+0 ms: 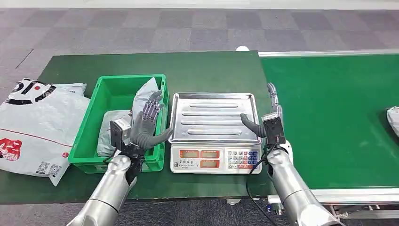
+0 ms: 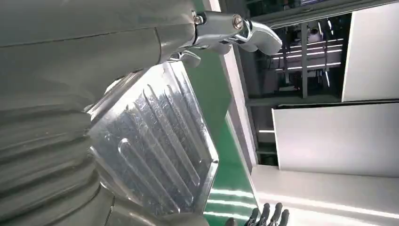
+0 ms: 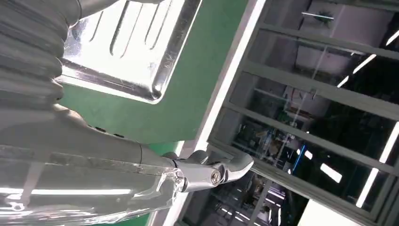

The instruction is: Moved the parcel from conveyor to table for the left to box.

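A green crate is sitting on the dark green table, just left of a weighing scale with a bare steel tray on top. Inside the crate a grey parcel is leaning upright against the right wall, with another grey bag lying lower in the crate beside it. The left hand is hovering over the crate's right edge, fingers spread and pointing away from the robot, thumb reaching toward the tray; it is holding nothing, and whether its fingertips are touching the leaning parcel is not clear. The right hand is hanging at the right edge of the scale, thumb stretched over the tray rim, fingers extended, nothing in it. The right wrist view is showing that hand's metal fingertips clear of the tray. A large white printed bag is lying at the table's left end. Far right on the green conveyor, another grey parcel is lying at the picture's edge
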Controlling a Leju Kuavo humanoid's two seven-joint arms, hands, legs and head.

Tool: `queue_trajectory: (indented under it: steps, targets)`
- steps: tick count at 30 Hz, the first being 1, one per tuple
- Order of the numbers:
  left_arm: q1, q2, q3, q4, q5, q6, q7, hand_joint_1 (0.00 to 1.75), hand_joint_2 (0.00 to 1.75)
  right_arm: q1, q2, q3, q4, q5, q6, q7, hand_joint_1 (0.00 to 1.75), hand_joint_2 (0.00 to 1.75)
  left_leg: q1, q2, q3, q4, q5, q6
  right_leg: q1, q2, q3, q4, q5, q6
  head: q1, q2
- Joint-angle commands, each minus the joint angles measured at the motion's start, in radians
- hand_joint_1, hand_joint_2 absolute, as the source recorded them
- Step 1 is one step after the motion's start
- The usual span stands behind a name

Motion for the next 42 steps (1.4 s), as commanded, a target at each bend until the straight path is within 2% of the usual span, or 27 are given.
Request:
queue_trajectory:
  steps: [1,14,18,19,26,42]
  targets:
    - [-0.033,0.013,0.016,0.050,-0.004,-0.009,0.004,0.00,1.75,-0.042,-0.027,0.046,0.054,-0.006,-0.003,0.005,0.00,1.75,0.000,0.001,0.001,0.000,0.000,0.000,0.001,0.000,0.001,-0.001,0.000,-0.001,0.000,0.000]
    - [-0.033,0.013,0.016,0.050,-0.004,-0.009,0.004,0.00,1.75,-0.042,-0.027,0.046,0.054,-0.006,-0.003,0.005,0.00,1.75,0.001,0.002,0.005,-0.003,0.000,0.000,0.002,0.001,0.006,-0.005,0.001,-0.002,0.000,0.000]
    - [-0.035,0.015,0.011,0.052,-0.011,-0.007,0.004,0.00,1.75,-0.043,-0.027,0.048,0.054,-0.005,-0.005,0.005,0.00,1.75,0.000,0.001,0.002,-0.001,0.000,0.000,0.000,0.000,0.002,-0.001,0.000,-0.001,0.000,0.000]
    - [-0.035,0.015,0.011,0.053,-0.011,-0.008,0.004,0.00,1.75,-0.043,-0.026,0.048,0.055,-0.005,-0.005,0.005,0.00,1.75,0.002,0.002,0.006,-0.004,0.000,0.000,0.002,0.001,0.007,-0.006,0.001,-0.002,0.000,0.000]
    - [-0.039,0.014,0.015,0.060,-0.005,-0.012,0.004,0.00,1.75,-0.046,-0.024,0.049,0.058,-0.005,-0.006,0.005,0.00,1.75,0.001,0.001,0.001,0.000,0.000,0.000,0.001,0.000,0.001,-0.001,0.000,-0.001,0.000,0.000]
    - [-0.040,0.015,0.018,0.059,-0.005,-0.016,0.004,0.00,1.75,-0.054,-0.022,0.053,0.071,-0.002,-0.009,0.005,0.00,1.75,0.001,0.001,0.003,-0.001,0.000,0.000,0.001,0.001,0.003,-0.002,0.000,-0.001,0.000,0.000]
